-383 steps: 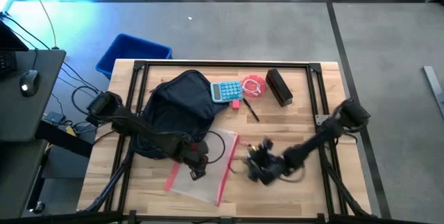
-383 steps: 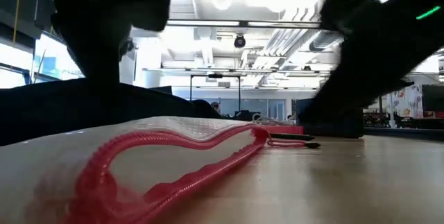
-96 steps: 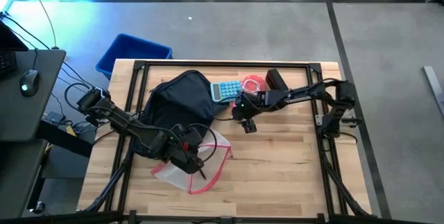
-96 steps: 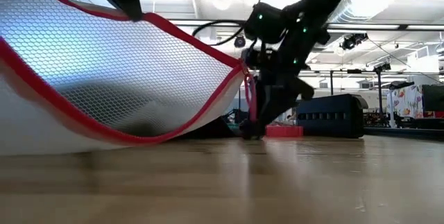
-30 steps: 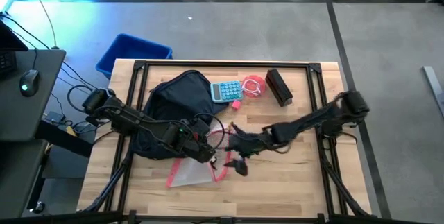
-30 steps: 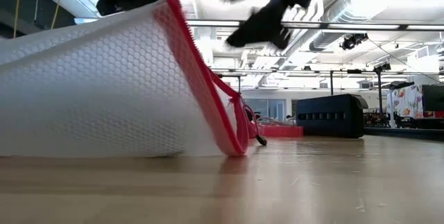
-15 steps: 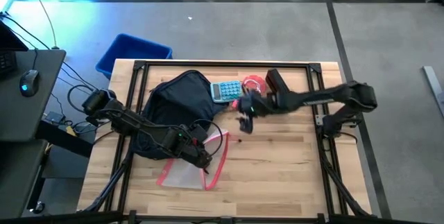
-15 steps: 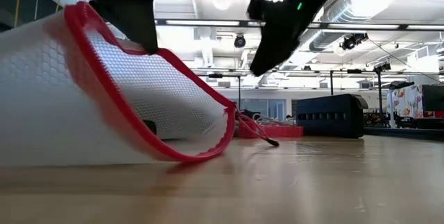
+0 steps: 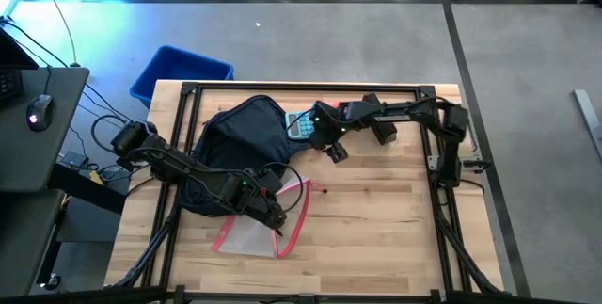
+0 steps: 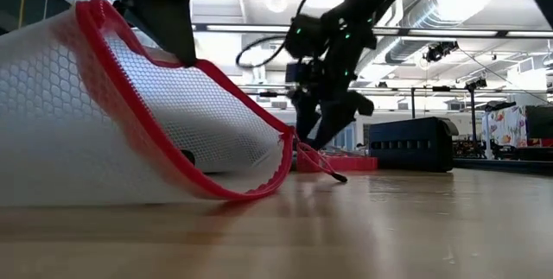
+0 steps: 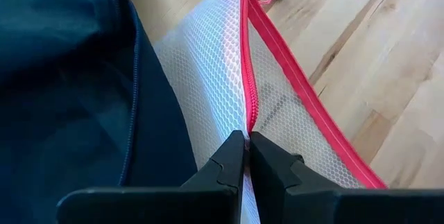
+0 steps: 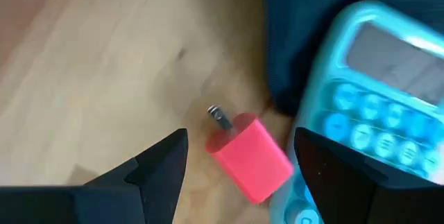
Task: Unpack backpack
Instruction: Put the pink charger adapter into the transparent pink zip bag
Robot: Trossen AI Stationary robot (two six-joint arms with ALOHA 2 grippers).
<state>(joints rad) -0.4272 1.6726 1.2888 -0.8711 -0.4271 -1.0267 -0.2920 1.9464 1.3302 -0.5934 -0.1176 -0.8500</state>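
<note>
I hold the left gripper (image 11: 244, 156) pinched shut on the red zipper edge of the mesh pouch (image 9: 254, 224), which lies just beside the backpack (image 9: 240, 149) on its near-right side, partly lifted off the table (image 9: 395, 229). My right gripper (image 12: 239, 165) hangs wide open and empty over the pink charger plug (image 12: 251, 156), which sits against the backpack's right flank, touching the teal calculator (image 12: 361, 113).

Risks as I judge them:
- The mesh may slip from the pinch — the fingers hold only the thin zipper seam.
- If the right gripper closes off-centre, it could nudge the plug under the calculator or snag backpack fabric.

The backpack lies flat at the table's rear-left. Its long axis appears to run from the rear-right toward the near-left — rounded top toward the calculator, I think, though I cannot tell for certain.
</note>
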